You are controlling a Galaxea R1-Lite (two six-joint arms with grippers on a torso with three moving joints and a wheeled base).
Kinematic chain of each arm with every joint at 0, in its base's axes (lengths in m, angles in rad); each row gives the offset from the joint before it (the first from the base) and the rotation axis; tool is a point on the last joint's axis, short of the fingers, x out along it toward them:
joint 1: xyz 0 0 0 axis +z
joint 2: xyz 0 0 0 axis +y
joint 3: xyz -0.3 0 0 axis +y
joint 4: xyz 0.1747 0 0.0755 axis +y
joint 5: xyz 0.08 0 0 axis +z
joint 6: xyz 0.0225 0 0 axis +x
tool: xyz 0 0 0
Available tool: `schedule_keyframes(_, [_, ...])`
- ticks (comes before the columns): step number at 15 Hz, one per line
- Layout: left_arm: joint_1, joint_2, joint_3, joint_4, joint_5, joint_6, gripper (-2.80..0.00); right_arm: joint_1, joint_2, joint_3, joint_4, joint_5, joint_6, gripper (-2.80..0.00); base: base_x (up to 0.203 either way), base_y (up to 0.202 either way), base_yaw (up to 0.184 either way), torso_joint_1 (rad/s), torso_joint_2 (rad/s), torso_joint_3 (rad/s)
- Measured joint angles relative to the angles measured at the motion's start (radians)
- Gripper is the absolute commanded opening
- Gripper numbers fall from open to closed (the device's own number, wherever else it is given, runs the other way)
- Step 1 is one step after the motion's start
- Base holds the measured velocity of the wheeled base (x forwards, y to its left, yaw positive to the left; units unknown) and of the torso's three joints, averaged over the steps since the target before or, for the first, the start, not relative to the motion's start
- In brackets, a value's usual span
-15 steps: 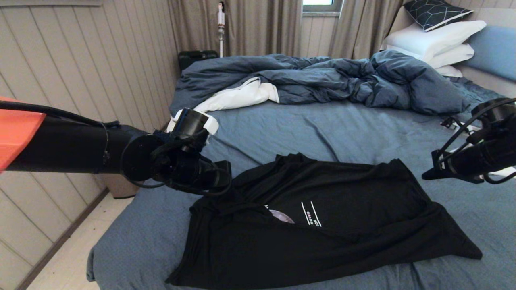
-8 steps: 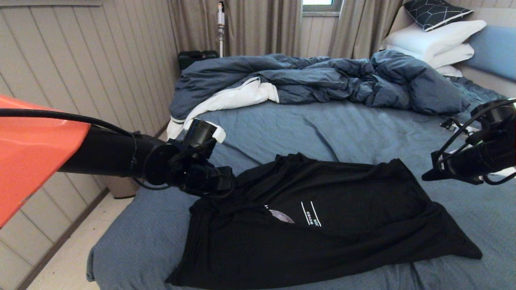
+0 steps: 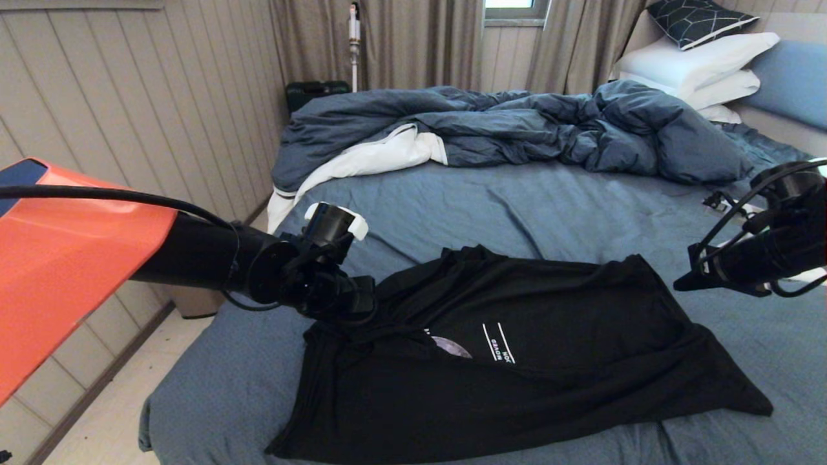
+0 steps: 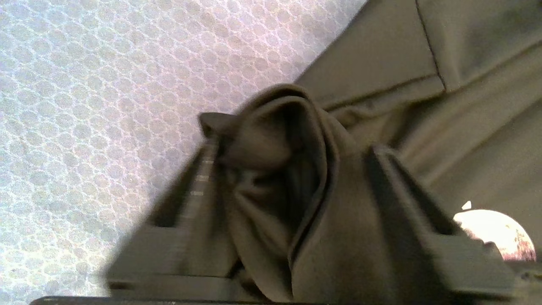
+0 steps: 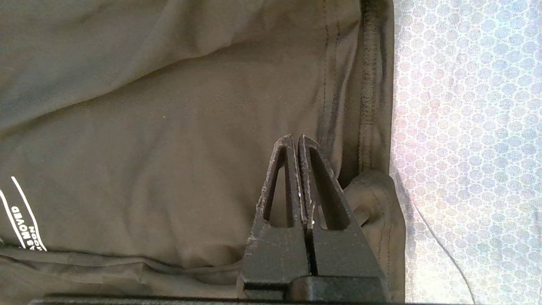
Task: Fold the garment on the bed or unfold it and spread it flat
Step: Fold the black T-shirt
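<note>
Left gripper (image 4: 292,186) | jaws parted around garment (image 3: 517,349) fold, lowering onto bed (image 3: 491,200) | right gripper (image 5: 298,144) closed, empty, hovering | regrasp pending

Head camera overlooking bed (image 3: 517,200), wrist cameras close above garment (image 3: 517,342)

Crumpled black T-shirt (image 3: 517,349) on slate-blue bed sheet (image 3: 517,200), 6 o'clock. Rumpled dark blue duvet (image 3: 517,129) behind at 12; white pillows (image 3: 698,64) at 2.
</note>
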Motion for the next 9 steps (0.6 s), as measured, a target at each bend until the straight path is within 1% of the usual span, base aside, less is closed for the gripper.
schedule_keyframes(2, [0.000,0.005,-0.004,-0.047,0.030,0.001,-2.80,0.001,0.001,0.000,0.000,0.000,0.000,-2.80,0.000,0.000,0.000,0.000,0.00,0.000])
schedule_keyframes(4, [0.001,0.019,-0.004,-0.118,0.098,0.014,-2.80,0.005,0.003,0.002,0.001,0.000,0.000,-2.80,0.000,0.000,0.000,0.000,0.00,0.000])
schedule_keyframes(6, [0.003,0.027,-0.005,-0.128,0.110,0.018,-2.80,0.006,0.003,0.002,0.001,0.000,0.000,-2.80,0.000,0.000,0.000,0.000,0.00,0.000])
schedule_keyframes(9, [0.007,0.031,-0.004,-0.128,0.109,0.019,-2.80,0.006,0.004,0.002,0.001,0.000,0.000,-2.80,0.000,0.000,0.000,0.000,0.00,0.000])
